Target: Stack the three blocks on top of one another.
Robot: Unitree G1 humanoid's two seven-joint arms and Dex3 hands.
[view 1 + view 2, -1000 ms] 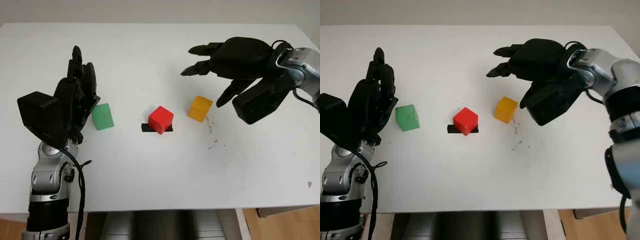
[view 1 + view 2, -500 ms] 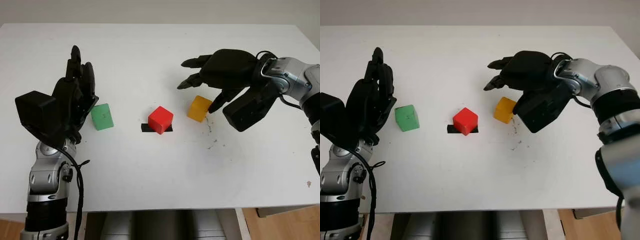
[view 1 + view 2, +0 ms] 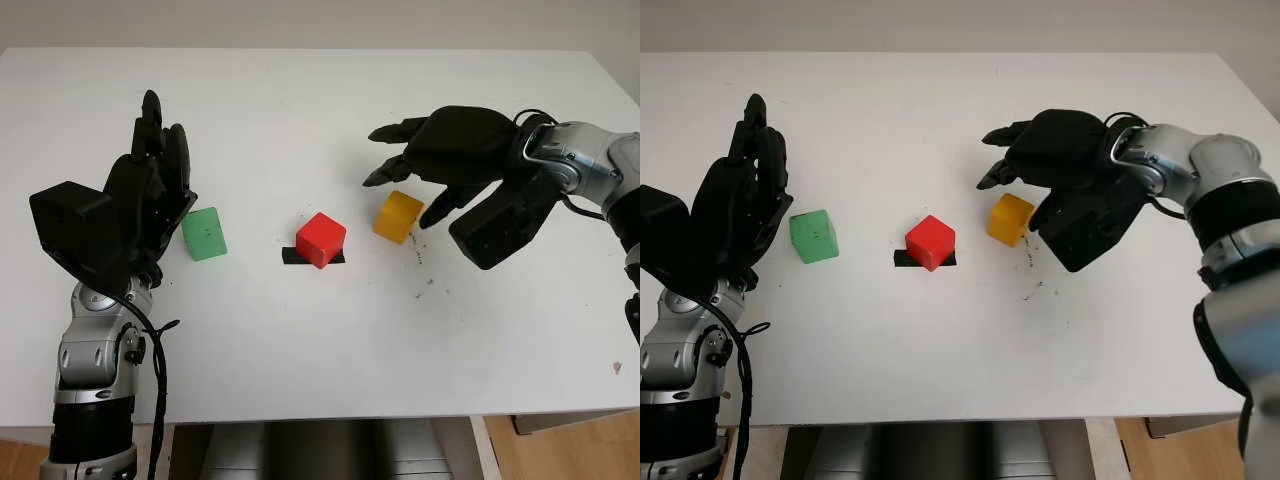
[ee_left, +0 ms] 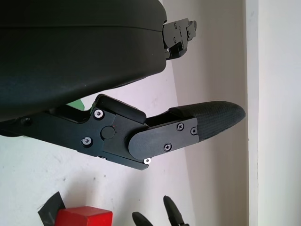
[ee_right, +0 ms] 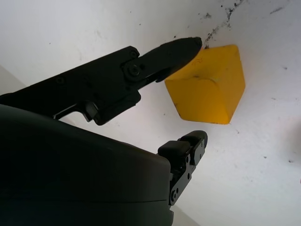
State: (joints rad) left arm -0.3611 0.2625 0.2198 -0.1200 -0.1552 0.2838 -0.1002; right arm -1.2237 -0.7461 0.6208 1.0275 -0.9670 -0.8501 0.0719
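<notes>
Three blocks unstacked on white table [image 3: 300, 380]: green block [image 3: 205, 233] left, red block [image 3: 321, 240] centre on black tape [image 3: 292, 256], yellow block [image 3: 399, 217] right. Right hand [image 3: 455, 150] open, hovering over yellow, possibly touching. Left hand [image 3: 150, 190] open, upright beside green.

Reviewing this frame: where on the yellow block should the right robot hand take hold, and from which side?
Best across two opposite upright faces of the yellow block, coming down from above. It sits flat on the table, apart from the red block, so its sides look free. The right robot hand is open just above it, fingers already straddling it.
</notes>
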